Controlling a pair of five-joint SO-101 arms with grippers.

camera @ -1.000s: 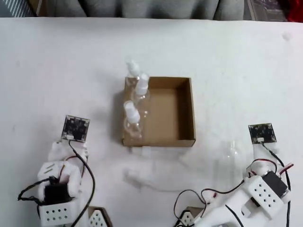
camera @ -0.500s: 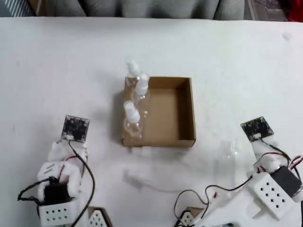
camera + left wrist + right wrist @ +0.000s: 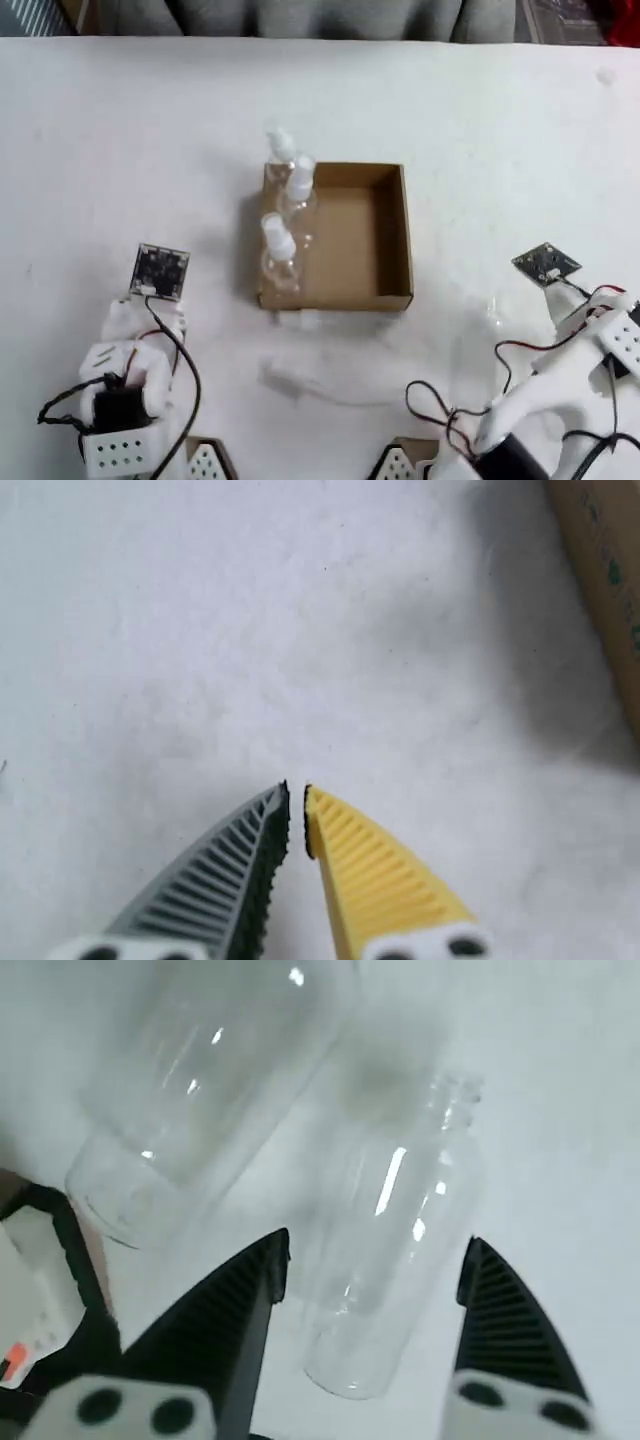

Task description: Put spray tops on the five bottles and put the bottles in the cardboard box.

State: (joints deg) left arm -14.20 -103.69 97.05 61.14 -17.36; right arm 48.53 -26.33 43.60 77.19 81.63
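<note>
Though faint, bottle (image 3: 400, 1210) between right pincer (image 3: 375, 1240) tips

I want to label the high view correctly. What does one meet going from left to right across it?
From the left: black board on the left arm → cardboard box → clear bottle without a top → black board on the right arm. The spray-topped bottles overlap the box, so I leave them out.

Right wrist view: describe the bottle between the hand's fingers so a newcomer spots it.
Right of the cardboard box, find the open right hand. The wanted bottle is the clear one between its fingers, threaded neck bare and pointing away from the hand. The other bottle, also clear, sits outside the fingers.
</note>
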